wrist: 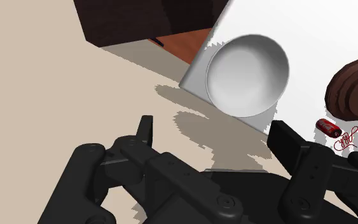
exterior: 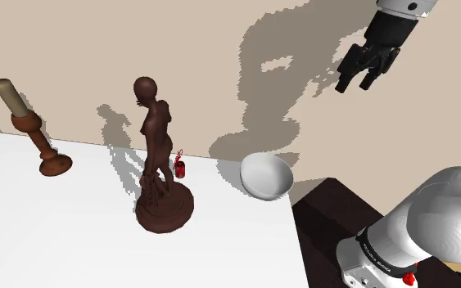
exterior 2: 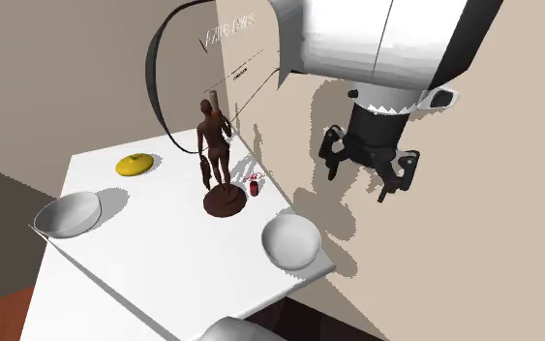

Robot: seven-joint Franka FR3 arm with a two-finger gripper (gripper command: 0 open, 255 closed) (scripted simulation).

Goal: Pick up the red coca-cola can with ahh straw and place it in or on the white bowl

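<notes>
The small red can (exterior: 181, 168) with a thin straw stands on the white table (exterior: 73, 229), just behind the brown statue's base. It also appears as the can (exterior 2: 254, 187) and the can (wrist: 327, 127). A white bowl (exterior: 266, 175) sits near the table's corner, a short way from the can, seen again as the bowl (exterior 2: 290, 240) and the bowl (wrist: 247, 73). My gripper (exterior: 358, 82) hangs open and empty, high up and off past the table's edge by the beige wall. It shows too as the gripper (exterior 2: 360, 184) and the gripper (wrist: 215, 137).
A tall brown figure statue (exterior: 159, 164) stands right beside the can. A brown candlestick (exterior: 40, 135) stands at the shoulder view's left. A second white bowl (exterior 2: 69, 213) and a yellow object (exterior 2: 135, 164) lie on the table's other side.
</notes>
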